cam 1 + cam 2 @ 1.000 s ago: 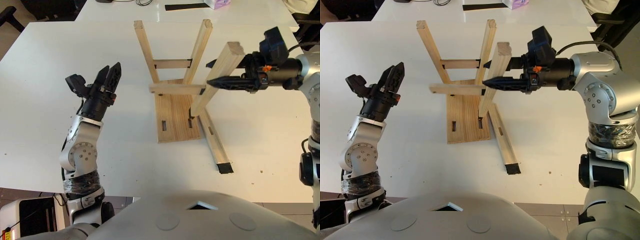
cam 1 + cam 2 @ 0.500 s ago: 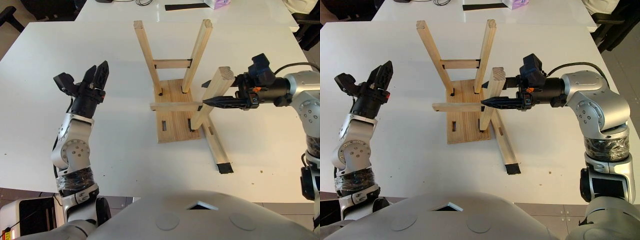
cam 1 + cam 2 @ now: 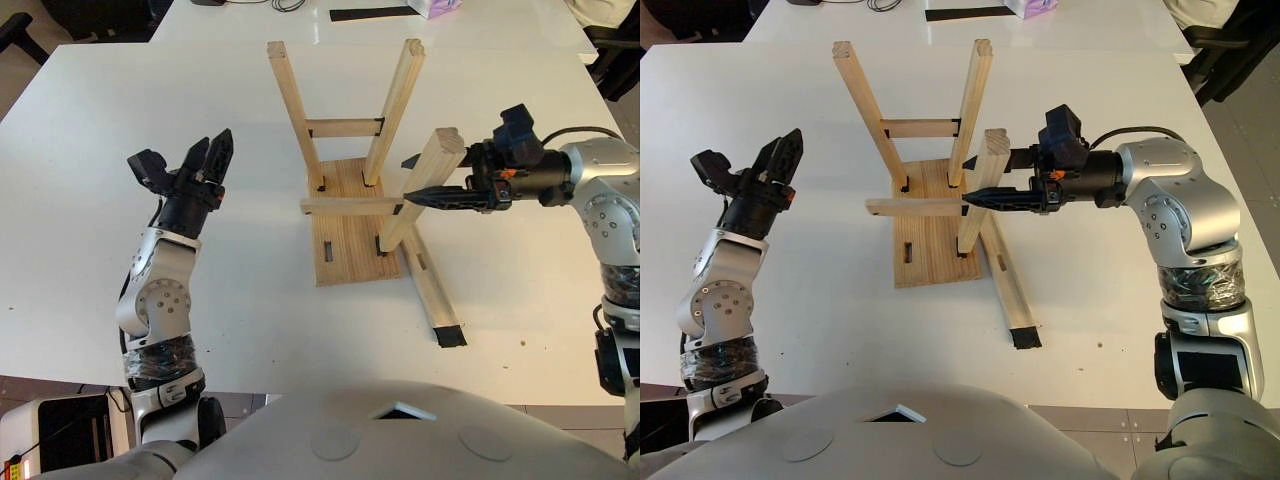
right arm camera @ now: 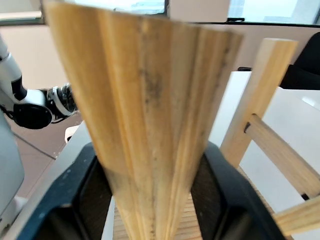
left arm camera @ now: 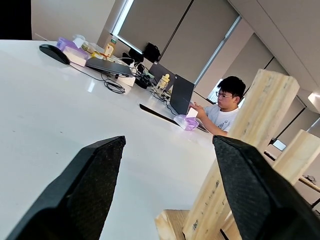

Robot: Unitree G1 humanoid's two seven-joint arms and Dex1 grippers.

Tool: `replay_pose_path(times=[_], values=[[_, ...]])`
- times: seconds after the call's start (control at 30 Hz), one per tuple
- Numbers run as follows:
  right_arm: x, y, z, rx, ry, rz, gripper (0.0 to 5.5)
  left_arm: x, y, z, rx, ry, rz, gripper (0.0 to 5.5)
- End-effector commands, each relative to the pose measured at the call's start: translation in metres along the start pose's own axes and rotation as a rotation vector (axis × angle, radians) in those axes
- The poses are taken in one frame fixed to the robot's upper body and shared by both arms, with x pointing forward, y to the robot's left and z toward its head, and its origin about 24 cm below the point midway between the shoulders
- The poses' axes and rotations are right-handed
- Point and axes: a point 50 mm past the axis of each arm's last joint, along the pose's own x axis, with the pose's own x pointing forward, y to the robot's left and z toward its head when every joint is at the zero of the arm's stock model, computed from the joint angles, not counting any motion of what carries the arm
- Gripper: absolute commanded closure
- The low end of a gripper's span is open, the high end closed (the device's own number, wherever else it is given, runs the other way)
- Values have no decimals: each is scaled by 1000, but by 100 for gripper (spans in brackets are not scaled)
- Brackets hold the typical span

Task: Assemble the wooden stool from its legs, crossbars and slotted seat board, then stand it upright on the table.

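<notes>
The slotted seat board (image 3: 345,235) lies flat on the white table (image 3: 200,280). Two legs (image 3: 290,105) (image 3: 396,100) stand up out of its far slots, joined by a crossbar (image 3: 345,127). My right gripper (image 3: 408,182) is shut on a third leg (image 3: 425,175), which tilts with its lower end at the board's near right slot. A crossbar (image 3: 350,207) juts left from this leg. The wood (image 4: 150,125) sits between the right fingers (image 4: 90,200). A fourth leg (image 3: 428,285) lies on the table by the board. Left of the stool, my left gripper (image 3: 212,150) is raised, open and holding nothing.
A black strip (image 3: 370,13) and a purple pack (image 3: 435,6) lie at the table's far edge. A dark chair (image 3: 612,60) stands at the far right. Bare tabletop stretches left of the board and along the near edge.
My right gripper has brought the third leg and its crossbar down towards the seat board. My left arm swung a little left, then came back.
</notes>
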Motion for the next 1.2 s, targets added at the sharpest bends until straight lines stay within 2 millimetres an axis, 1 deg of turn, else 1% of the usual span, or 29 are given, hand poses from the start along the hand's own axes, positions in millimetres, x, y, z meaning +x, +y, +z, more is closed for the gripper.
replay_pose_path(times=[0.03,0.13,0.23,0.37,0.5,0.57,0.63,0.77,0.83,0.9,1.03,1.13,1.2], values=[[0,-4,-8,-20,113,-9,344,2,-1,-4,11,-2,6,224],[3,-2,-24,0,168,8,344,3,-4,-8,8,2,3,224],[4,4,-47,67,214,11,345,3,-8,-14,11,12,-9,224],[4,15,-76,159,255,7,346,1,-7,-18,20,15,14,224],[2,19,-88,223,280,-6,346,-1,-9,-23,21,23,19,224],[0,14,-91,231,326,-31,346,-1,-7,-27,32,46,43,224],[0,4,-87,246,355,-38,346,-1,-6,-30,44,51,70,224],[10,-22,-59,286,327,8,346,-3,-14,-35,32,7,84,224],[11,-28,-60,260,386,19,346,-5,-16,-39,18,-19,101,224],[12,-27,-64,241,437,43,346,-7,-17,-44,15,-25,119,224],[24,-16,-55,219,448,109,346,-12,-19,-48,15,-45,143,224],[28,-6,-52,214,467,137,346,-13,-18,-49,19,-53,154,224],[28,-6,-52,212,479,118,346,-12,-17,-49,20,-58,157,224]])
